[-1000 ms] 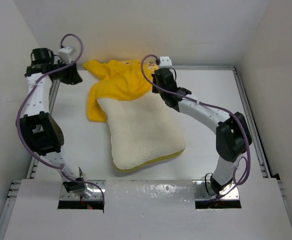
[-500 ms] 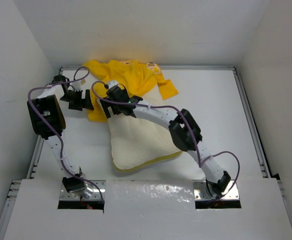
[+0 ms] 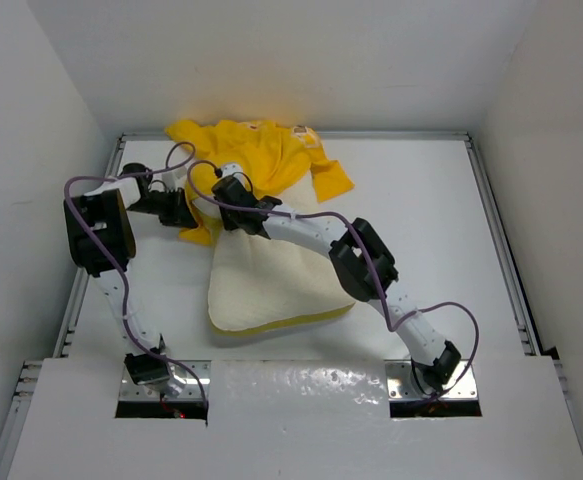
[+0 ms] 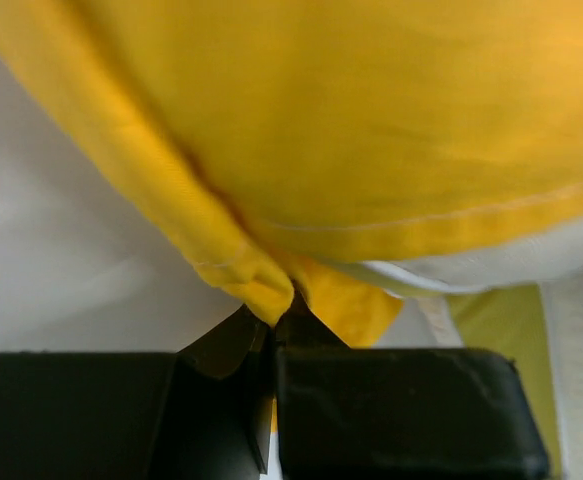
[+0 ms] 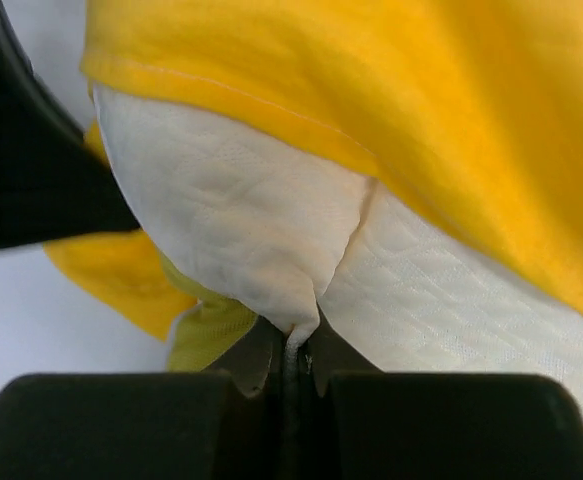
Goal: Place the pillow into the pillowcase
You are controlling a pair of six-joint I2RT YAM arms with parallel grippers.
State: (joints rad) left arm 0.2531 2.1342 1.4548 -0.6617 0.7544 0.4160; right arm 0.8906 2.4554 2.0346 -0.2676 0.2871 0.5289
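The cream-white pillow (image 3: pixel 271 285) lies mid-table, its far end under the bright yellow pillowcase (image 3: pixel 251 155), which is bunched toward the back wall. My left gripper (image 3: pixel 186 215) is shut on the pillowcase's hem (image 4: pixel 261 285) at the pillow's far left corner. My right gripper (image 3: pixel 239 212) is shut on a pinch of the pillow's white cover (image 5: pixel 296 320) just beside it. In the right wrist view the yellow fabric (image 5: pixel 421 110) drapes over the pillow (image 5: pixel 231 210).
A metal rail (image 3: pixel 496 230) rims the white table on the right. White walls (image 3: pixel 31 130) close in the left, back and right. A loose flap of pillowcase (image 3: pixel 333 178) lies behind the right arm.
Both arms swung in from the back to the pillow's far left corner and shut there. The pillowcase's left part stayed about where it was and the pillow's near end shifted left.
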